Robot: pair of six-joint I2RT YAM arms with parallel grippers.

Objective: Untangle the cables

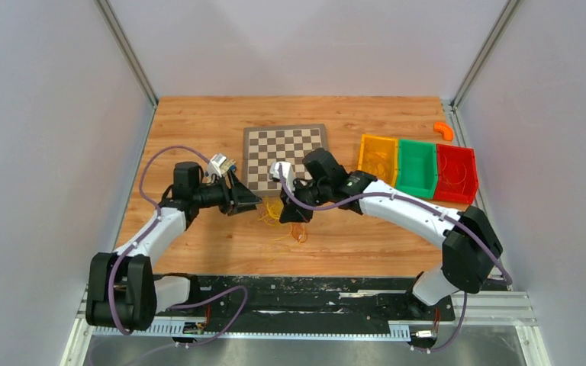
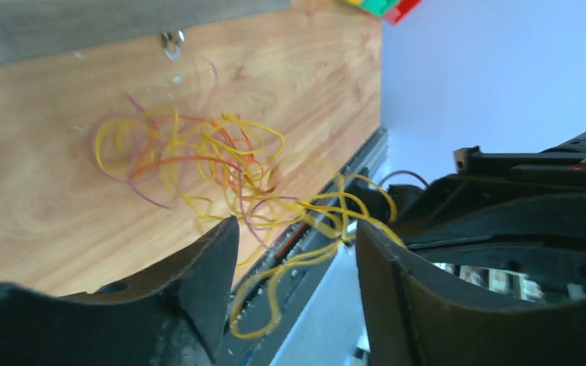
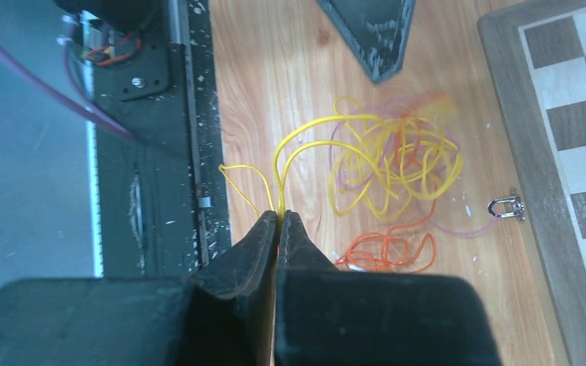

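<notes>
Wooden tabletop (image 1: 198,122) filled the overhead view between pale walls, with a chessboard (image 1: 285,156) at the back and orange, green and red bins (image 1: 417,166) to its right. The cables (image 1: 275,212) lay just in front of the chessboard's near edge, a small loose knot of yellow and orange strands between the two arms. The left gripper (image 1: 246,200) sat just left of the knot and the right gripper (image 1: 296,213) at its right side.

From the left wrist, that gripper's fingers (image 2: 206,267) stood well apart. A few yellow loops crossed the gap between them unpinched, while most of the tangle lay beyond over the wood, blurred.

From the right wrist, the two fingers were pressed together on a pair of yellow strands at their very tips, and those strands ran up into the knot. A separate orange coil (image 3: 385,252) rested on the wood beside them.

These strands looked almost weightless, limp yet springy, and likely to snag on one another. A free outer loop seemed the better place to grasp than the dense middle, since a hard pull there would probably tighten the knot.
</notes>
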